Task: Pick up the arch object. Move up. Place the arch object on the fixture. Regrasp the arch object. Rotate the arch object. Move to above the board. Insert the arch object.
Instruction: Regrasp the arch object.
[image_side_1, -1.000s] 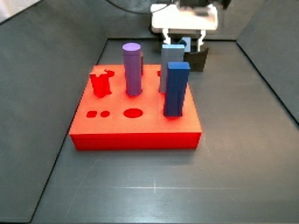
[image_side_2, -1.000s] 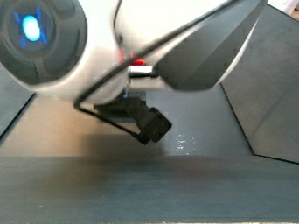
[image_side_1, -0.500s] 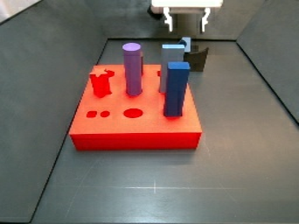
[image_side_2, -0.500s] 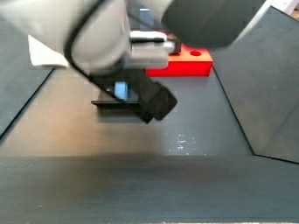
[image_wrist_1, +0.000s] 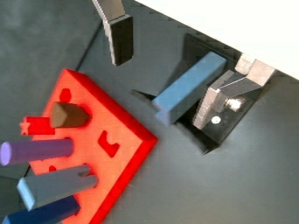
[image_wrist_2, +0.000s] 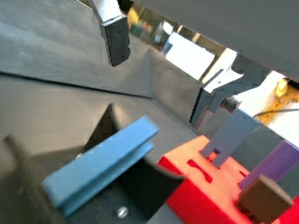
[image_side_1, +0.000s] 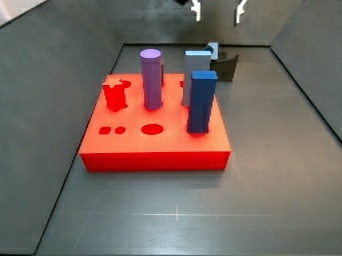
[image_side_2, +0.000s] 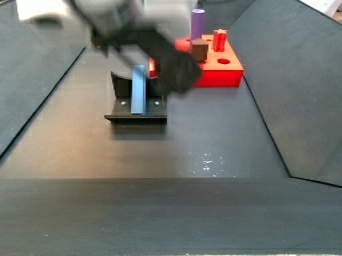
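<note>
The light blue arch object (image_side_1: 201, 54) leans on the dark fixture (image_side_1: 227, 69) behind the red board (image_side_1: 154, 145). It also shows in the second side view (image_side_2: 139, 86) and in both wrist views (image_wrist_1: 187, 86) (image_wrist_2: 103, 164). My gripper (image_side_1: 218, 12) is open and empty, high above the arch and fixture at the frame's upper edge. In both wrist views the gripper (image_wrist_1: 170, 66) (image_wrist_2: 163, 66) stands wide open, one finger (image_wrist_1: 118, 37) and the other (image_wrist_1: 222, 101) well apart, with the arch below them. The arm is a blur in a side view.
The red board (image_wrist_1: 87, 131) carries a purple cylinder (image_side_1: 152, 78), a tall dark blue block (image_side_1: 201, 100) and a small red piece (image_side_1: 116, 95), with holes near its front. Dark walls enclose the grey floor (image_side_1: 174, 220).
The gripper has risen straight up from the fixture. The arch stays leaning on the fixture.
</note>
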